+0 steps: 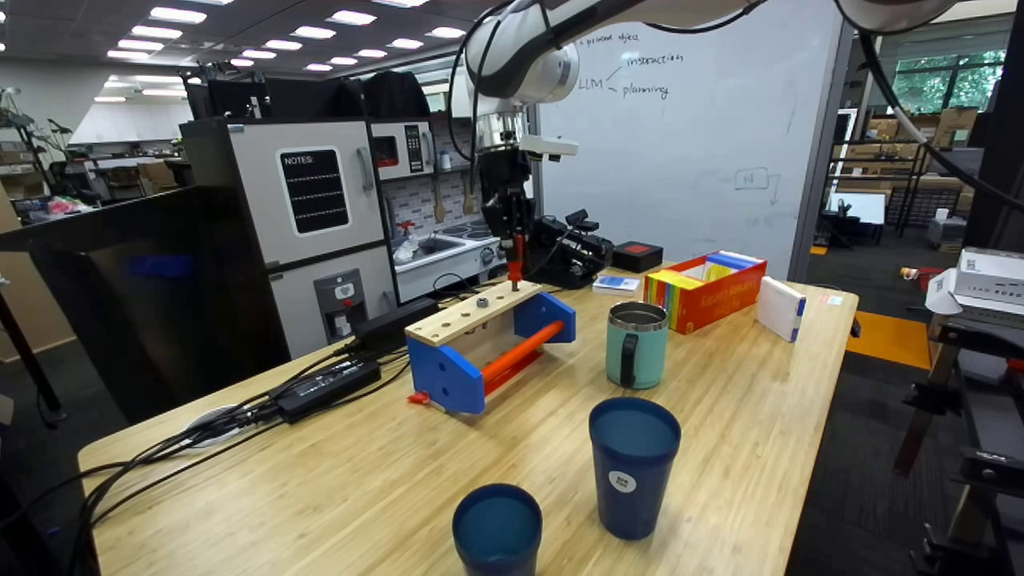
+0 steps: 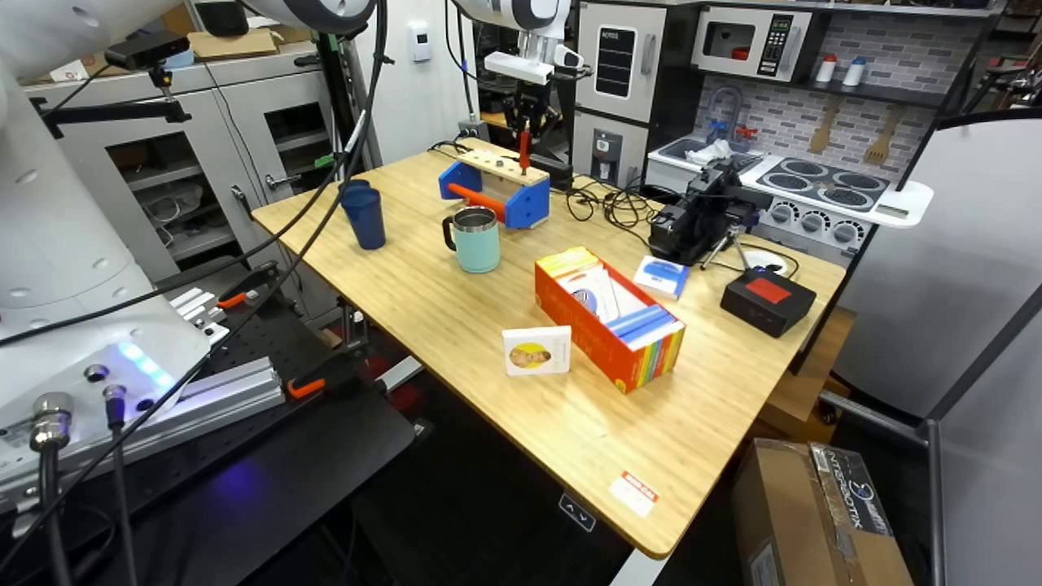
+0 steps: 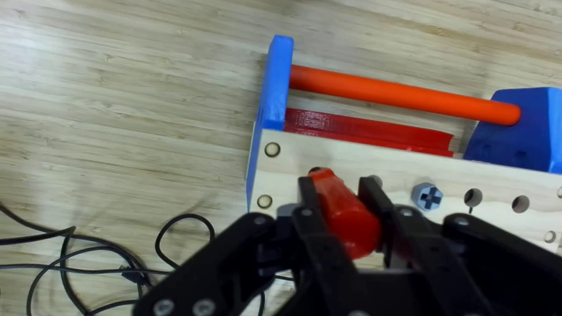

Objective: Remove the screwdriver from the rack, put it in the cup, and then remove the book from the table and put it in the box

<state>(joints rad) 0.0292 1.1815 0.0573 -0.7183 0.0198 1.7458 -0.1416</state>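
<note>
The red-handled screwdriver stands upright at one end of the rack, its tip at a hole in the wooden top. My gripper comes straight down over it, fingers on both sides of the handle and shut on its thick part; near the fingertips a small gap shows beside the narrower neck. The teal cup sits beside the rack with its handle out. Farther along, the thin white book stands on edge next to the orange-red box, which holds several colourful books.
Two dark blue cups, one the taller-looking cup, stand on the table. A grey bolt sticks up from the rack's top. Black cables and a power adapter lie alongside the rack. A black device and a small white-blue pack lie beyond the box.
</note>
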